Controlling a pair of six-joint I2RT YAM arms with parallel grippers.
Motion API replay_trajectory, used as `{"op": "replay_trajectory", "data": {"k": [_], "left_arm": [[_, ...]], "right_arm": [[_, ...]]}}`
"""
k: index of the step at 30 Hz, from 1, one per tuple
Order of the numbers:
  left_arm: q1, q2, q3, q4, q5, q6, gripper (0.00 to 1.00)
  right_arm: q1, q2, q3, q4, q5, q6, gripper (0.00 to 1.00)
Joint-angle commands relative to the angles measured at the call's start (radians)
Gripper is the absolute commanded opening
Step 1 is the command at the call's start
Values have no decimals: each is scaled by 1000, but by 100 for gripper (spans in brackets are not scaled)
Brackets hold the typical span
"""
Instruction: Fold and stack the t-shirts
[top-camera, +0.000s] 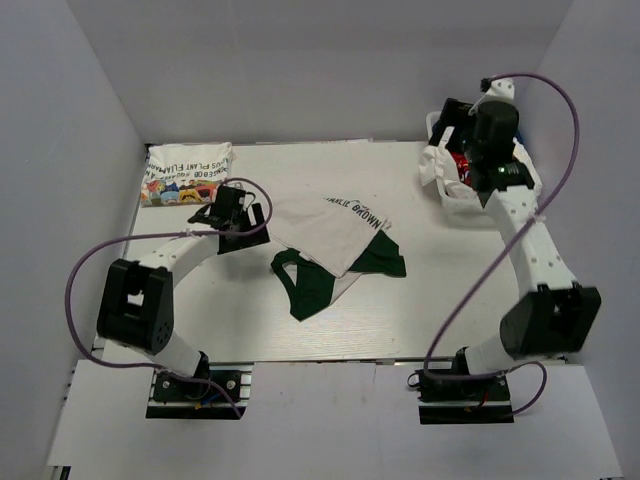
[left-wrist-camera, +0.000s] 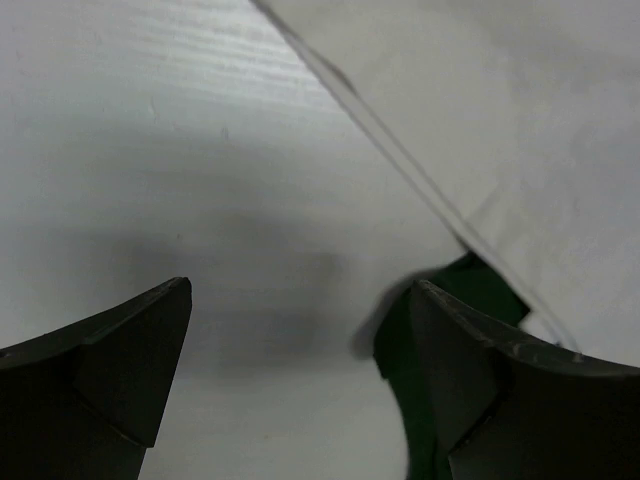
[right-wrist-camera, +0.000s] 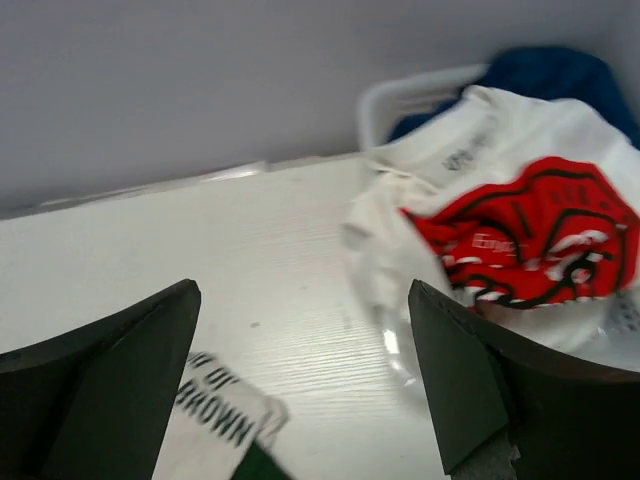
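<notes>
Spreading step, I'd say: white t-shirt with dark green parts (top-camera: 330, 235) lies crumpled mid-frame on white counter (top-camera: 450, 290), folded printed t-shirt (top-camera: 188, 172) upper left, red-printed t-shirt (right-wrist-camera: 520, 230) in white mesh basket (right-wrist-camera: 400, 95) upper right; left gripper (left-wrist-camera: 300, 390) and right gripper (right-wrist-camera: 305, 390) both spread, empty; next, pinch its edges and flatten.

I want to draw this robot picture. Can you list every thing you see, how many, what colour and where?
folded t-shirt: one, white with a colourful print, far left corner of the table
green t-shirt: one, white and dark green, lying rumpled in the middle of the table
red-printed t-shirt: one, white with a red print, on top in the basket
blue cloth: one, navy, in the basket behind the red-printed t-shirt
basket: one, white, far right of the table
table: one, white
left pincer: one, black, open, by the green t-shirt's left edge
right pincer: one, black, open, empty, facing the basket
</notes>
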Motion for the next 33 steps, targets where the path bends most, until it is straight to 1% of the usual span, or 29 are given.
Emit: {"op": "replay_trajectory", "data": {"k": [1, 2, 3, 4, 5, 6, 7, 8, 9, 10, 11, 12, 14, 16, 18, 19, 20, 22, 23, 24, 28, 29, 33], "left_arm": [[20, 85, 129, -8, -34, -80, 100], [31, 116, 157, -21, -58, -108, 100], [31, 146, 212, -50, -119, -125, 100], [31, 177, 237, -51, -120, -125, 100], [31, 233, 258, -60, -106, -125, 100], [40, 263, 300, -70, -106, -138, 100], [41, 289, 317, -71, -106, -139, 100], [51, 314, 331, -71, -106, -139, 100], [51, 359, 355, -71, -106, -155, 100], [62, 381, 375, -71, -91, -155, 99], [62, 403, 375, -71, -91, -155, 97], [62, 421, 389, -71, -82, -155, 95], [62, 469, 400, -71, -82, -165, 91], [62, 490, 409, -71, -82, -165, 88], [62, 503, 400, -61, -69, -165, 75], [62, 503, 385, -37, -60, -153, 61], [62, 503, 359, -20, -51, -152, 51], [62, 503, 332, 20, -22, -140, 37], [62, 503, 323, 53, -4, -126, 13], [62, 503, 323, 54, 6, -126, 0], [48, 512, 332, 64, 9, -96, 0], [48, 487, 332, 64, -3, -87, 0], [48, 421, 305, 121, -3, -86, 0]], "right_arm": [[75, -103, -131, 4, -75, -9, 90], [113, -121, -183, 4, -95, 8, 90], [135, -135, -229, 1, -118, 18, 90], [204, -173, -253, -1, -146, 29, 90], [233, -184, -273, -1, -170, 44, 90], [259, -206, -347, 13, -174, 57, 90], [325, -214, -367, 13, -165, 72, 90], [344, -218, -420, 11, -168, 98, 90], [364, -218, -439, 13, -168, 115, 90], [408, -212, -470, 17, -174, 132, 90], [420, -205, -493, 28, -174, 149, 90], [442, -198, -505, 36, -209, 170, 90], [466, -169, -559, 73, -215, 190, 90], [485, -148, -576, 106, -221, 236, 90], [506, -99, -596, 120, -235, 259, 90], [511, -77, -599, 122, -235, 272, 90], [519, -59, -599, 126, -224, 276, 90], [523, -33, -599, 143, -226, 272, 90], [531, -13, -597, 148, -253, 273, 90], [542, 12, -596, 160, -264, 275, 90], [572, 87, -570, 169, -313, 287, 87], [574, 104, -564, 175, -321, 298, 85], [589, 153, -534, 160, -307, 318, 85]]}}
